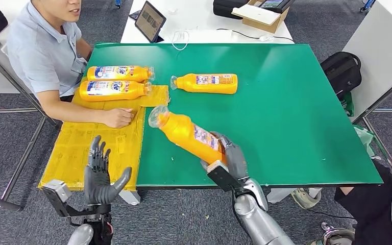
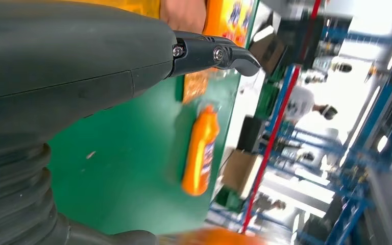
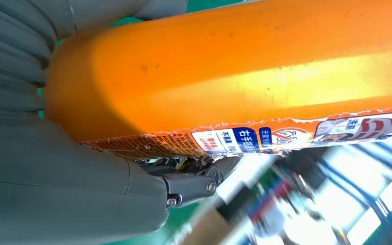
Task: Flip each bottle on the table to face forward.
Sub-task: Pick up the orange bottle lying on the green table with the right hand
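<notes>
My right hand (image 1: pixel 229 155) grips the base of an orange bottle (image 1: pixel 186 132) and holds it tilted above the green table (image 1: pixel 286 102), cap end toward the far left. Up close the same bottle (image 3: pixel 245 71) shows its label edge. Another orange bottle (image 1: pixel 206 83) lies on its side at mid table, also seen as the bottle (image 2: pixel 200 153). Two more orange bottles (image 1: pixel 116 73) (image 1: pixel 113 89) lie side by side on the yellow mat (image 1: pixel 81 148). My left hand (image 1: pixel 99 176) hovers over the mat's near edge, fingers spread, holding nothing.
A person sits at the far left with a hand (image 1: pixel 117 117) resting on the yellow mat near the two bottles. A tablet (image 1: pixel 149 21) and a cardboard box (image 1: pixel 263 16) sit on the white table behind. A black backpack (image 1: pixel 342 71) stands at the right.
</notes>
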Motion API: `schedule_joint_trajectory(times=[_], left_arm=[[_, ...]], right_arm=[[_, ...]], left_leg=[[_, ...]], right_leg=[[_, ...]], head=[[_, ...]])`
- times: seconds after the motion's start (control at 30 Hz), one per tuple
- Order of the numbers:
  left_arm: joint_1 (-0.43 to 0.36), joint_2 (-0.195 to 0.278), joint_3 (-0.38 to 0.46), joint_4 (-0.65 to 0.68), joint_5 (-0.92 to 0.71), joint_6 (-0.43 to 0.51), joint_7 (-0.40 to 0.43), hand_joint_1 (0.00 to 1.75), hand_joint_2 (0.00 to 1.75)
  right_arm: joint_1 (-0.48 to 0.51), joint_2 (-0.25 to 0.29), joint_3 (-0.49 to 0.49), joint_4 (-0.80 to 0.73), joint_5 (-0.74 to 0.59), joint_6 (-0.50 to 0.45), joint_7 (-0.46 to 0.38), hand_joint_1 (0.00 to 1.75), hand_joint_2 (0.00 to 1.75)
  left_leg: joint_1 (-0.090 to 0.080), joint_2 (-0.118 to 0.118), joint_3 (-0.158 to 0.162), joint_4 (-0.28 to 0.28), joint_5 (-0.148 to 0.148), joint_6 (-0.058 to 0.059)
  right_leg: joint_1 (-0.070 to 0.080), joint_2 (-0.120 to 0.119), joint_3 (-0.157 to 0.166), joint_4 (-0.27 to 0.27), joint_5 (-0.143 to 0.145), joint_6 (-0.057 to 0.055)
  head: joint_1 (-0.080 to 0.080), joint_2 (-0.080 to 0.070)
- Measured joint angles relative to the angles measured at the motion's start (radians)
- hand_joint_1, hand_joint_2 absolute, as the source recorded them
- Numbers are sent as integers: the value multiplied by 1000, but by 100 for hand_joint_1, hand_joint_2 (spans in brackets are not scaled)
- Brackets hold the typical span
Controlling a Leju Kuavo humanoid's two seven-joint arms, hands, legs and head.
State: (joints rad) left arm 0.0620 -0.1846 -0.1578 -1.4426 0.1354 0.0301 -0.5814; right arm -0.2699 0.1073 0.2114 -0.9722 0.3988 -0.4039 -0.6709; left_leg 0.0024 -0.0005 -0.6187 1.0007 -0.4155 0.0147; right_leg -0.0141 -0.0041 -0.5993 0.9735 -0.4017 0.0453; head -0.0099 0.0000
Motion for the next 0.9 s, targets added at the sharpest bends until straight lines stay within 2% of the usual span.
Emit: schedule_joint_trajectory(times=[0.13, 0.3, 0.43, 0.53, 0.73, 0.9], left_arm=[[16, 7, -63, 9, -62, -47, -6, 0, 175], [24, 7, -162, 2, -2, -55, 32, 0, 175], [35, 14, -211, -20, 27, -50, 47, 0, 175], [34, 18, -239, -38, 27, -50, 49, 0, 175], [16, 29, -269, -59, -26, -73, 29, 0, 175], [-15, 29, -266, -60, -8, -75, 16, 0, 175]], right_arm=[[11, 14, 40, -118, 13, 0, -15, 175, 175], [-29, 73, 148, -131, 56, -147, -11, 175, 175], [-25, 87, 186, -130, 21, -208, -21, 175, 175], [-9, 94, 213, -123, 5, -189, -22, 175, 175], [-21, 113, 283, -55, 22, -72, 9, 175, 175], [-49, 141, 324, 12, 30, -69, 18, 175, 175]], left_leg=[[0, 1, 0, 0, 0, 0], [0, 0, 1, 0, 1, 0], [0, -2, 0, 0, 1, 0], [0, -2, 0, 0, 1, 0], [0, -2, 0, 0, 1, 0], [0, -1, 0, 0, 1, 0]], right_leg=[[0, 0, 0, 0, 0, 0], [0, -1, 0, 0, 0, 0], [0, -2, 1, 0, 0, 0], [0, -2, 0, 0, 0, 0], [0, -1, 0, 0, 0, 0], [0, -1, -1, 0, 0, 0]], head=[[0, 0], [0, 0], [0, 0], [0, 0], [0, 0], [0, 0]])
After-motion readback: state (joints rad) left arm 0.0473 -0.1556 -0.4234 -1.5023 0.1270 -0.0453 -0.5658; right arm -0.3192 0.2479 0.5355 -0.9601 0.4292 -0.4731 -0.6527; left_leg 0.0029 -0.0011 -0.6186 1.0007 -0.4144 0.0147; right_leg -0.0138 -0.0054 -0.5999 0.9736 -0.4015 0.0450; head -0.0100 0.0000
